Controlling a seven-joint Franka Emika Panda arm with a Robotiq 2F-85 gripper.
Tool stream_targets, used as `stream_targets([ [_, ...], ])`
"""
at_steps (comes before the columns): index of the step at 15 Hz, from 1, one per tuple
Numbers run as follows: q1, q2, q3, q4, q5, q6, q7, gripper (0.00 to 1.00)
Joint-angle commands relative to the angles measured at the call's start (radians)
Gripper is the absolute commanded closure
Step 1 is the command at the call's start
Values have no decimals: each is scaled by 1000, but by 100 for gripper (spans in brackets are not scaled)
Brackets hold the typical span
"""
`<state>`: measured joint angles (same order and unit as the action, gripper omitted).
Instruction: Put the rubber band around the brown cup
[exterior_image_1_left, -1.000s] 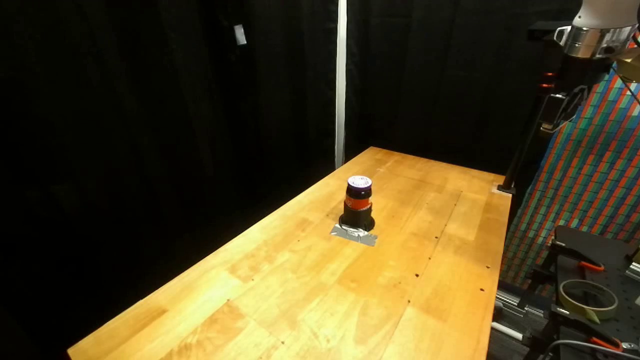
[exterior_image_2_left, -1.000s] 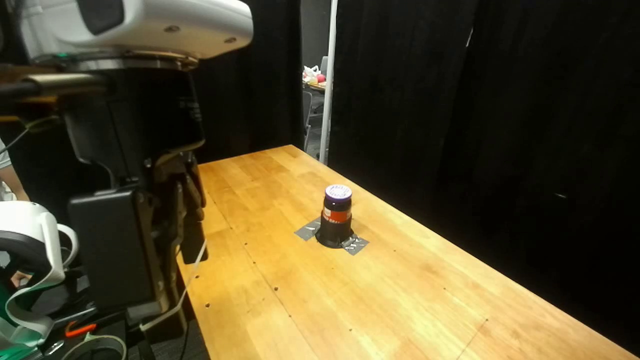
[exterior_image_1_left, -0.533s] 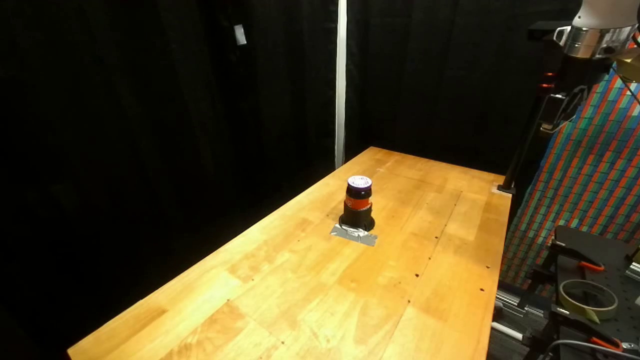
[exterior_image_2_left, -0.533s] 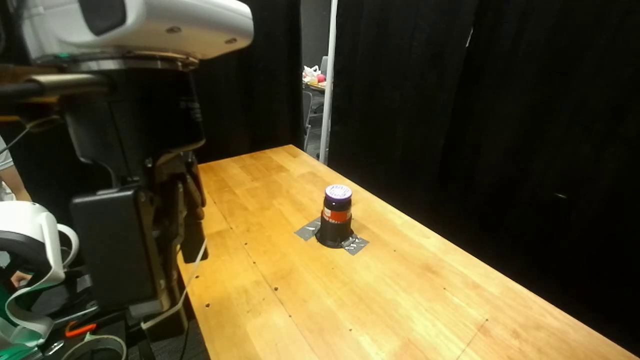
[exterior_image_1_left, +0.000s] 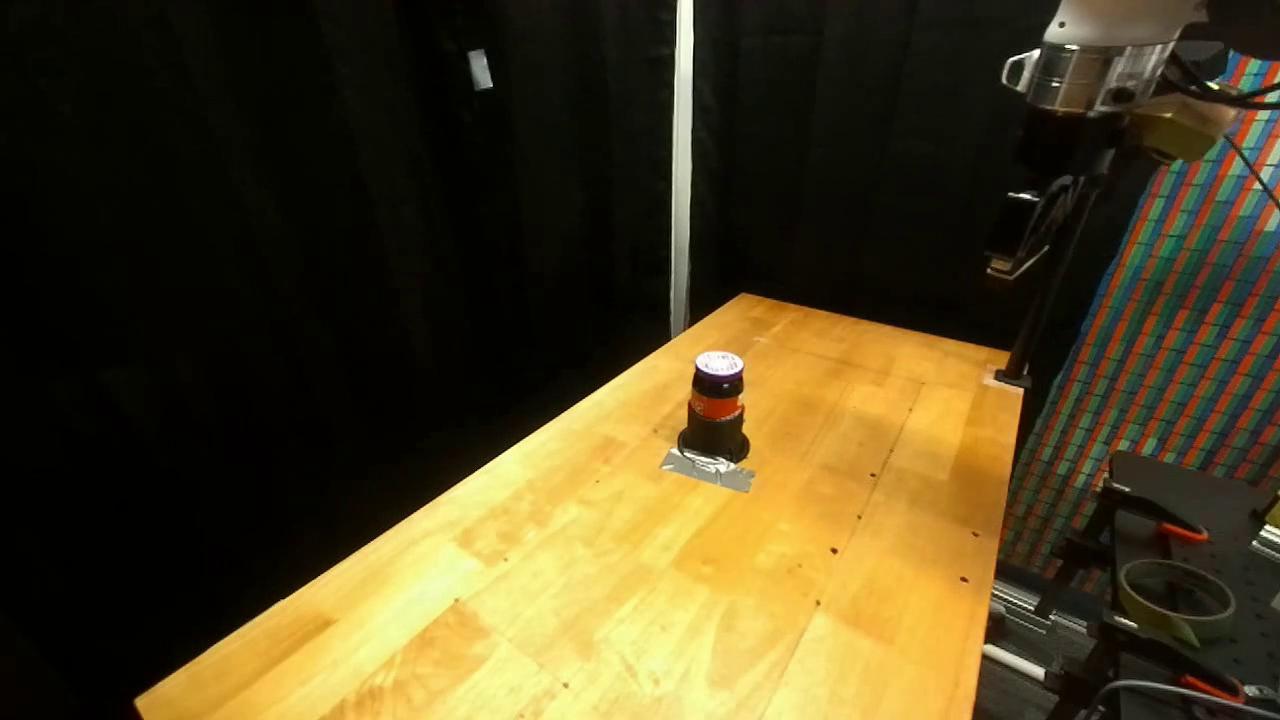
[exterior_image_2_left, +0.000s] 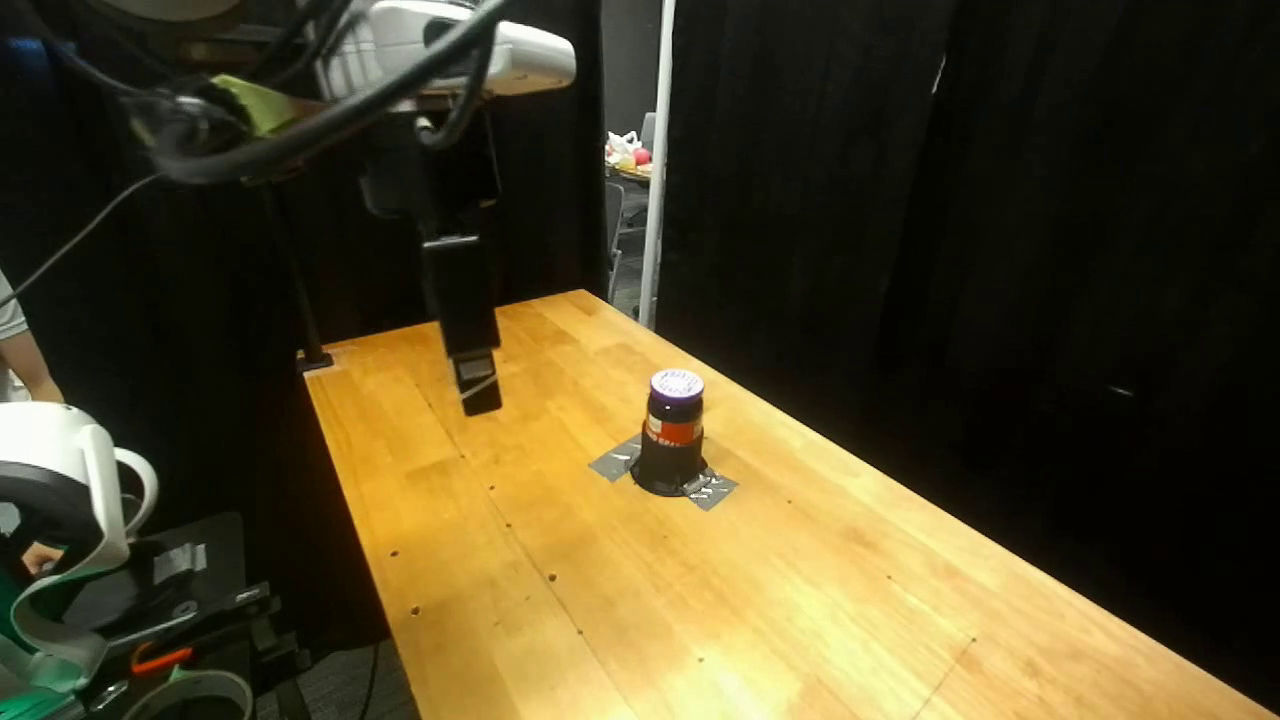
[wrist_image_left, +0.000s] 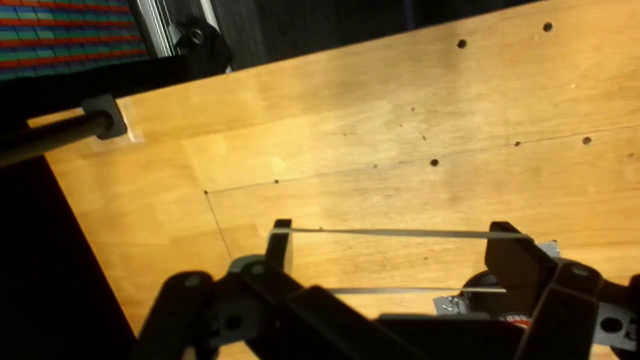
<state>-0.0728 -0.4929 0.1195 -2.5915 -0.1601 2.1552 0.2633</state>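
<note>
The brown cup shows in both exterior views (exterior_image_1_left: 717, 410) (exterior_image_2_left: 672, 432), upright, dark with an orange-red band and a white and purple top. Its black lower part is taped to the table. In the wrist view a bit of the cup (wrist_image_left: 518, 318) shows at the lower right, mostly hidden by the gripper. My gripper (wrist_image_left: 392, 227) is open. The light rubber band (wrist_image_left: 390, 233) is stretched around both fingers, two strands spanning the gap. The gripper hangs above the table beside the cup, apart from it, in both exterior views (exterior_image_1_left: 1015, 265) (exterior_image_2_left: 480, 395).
The cup stands on a long wooden table (exterior_image_1_left: 640, 590) with grey tape (exterior_image_1_left: 708, 470) at its base. A black post (exterior_image_2_left: 310, 330) is fixed at a table corner. A tape roll (exterior_image_1_left: 1177, 600) lies on a side shelf. Black curtains surround the table.
My arm has moved in from the table's side, leftward in one view and rightward and away from the camera in another. The rubber band moved with it. The cup has not moved.
</note>
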Motion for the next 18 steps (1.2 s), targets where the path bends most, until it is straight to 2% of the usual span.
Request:
stream_targets([
  [1,36,208,76,160,-23,94,107,0],
  [4,54,362,126,271,-93,185,188,0],
  [7,85,495,123,373,-168,246,242,0],
  [10,126,618,79,463,-221,299,268,0],
  [18,224,875,-75,655,-167,420,267,0],
])
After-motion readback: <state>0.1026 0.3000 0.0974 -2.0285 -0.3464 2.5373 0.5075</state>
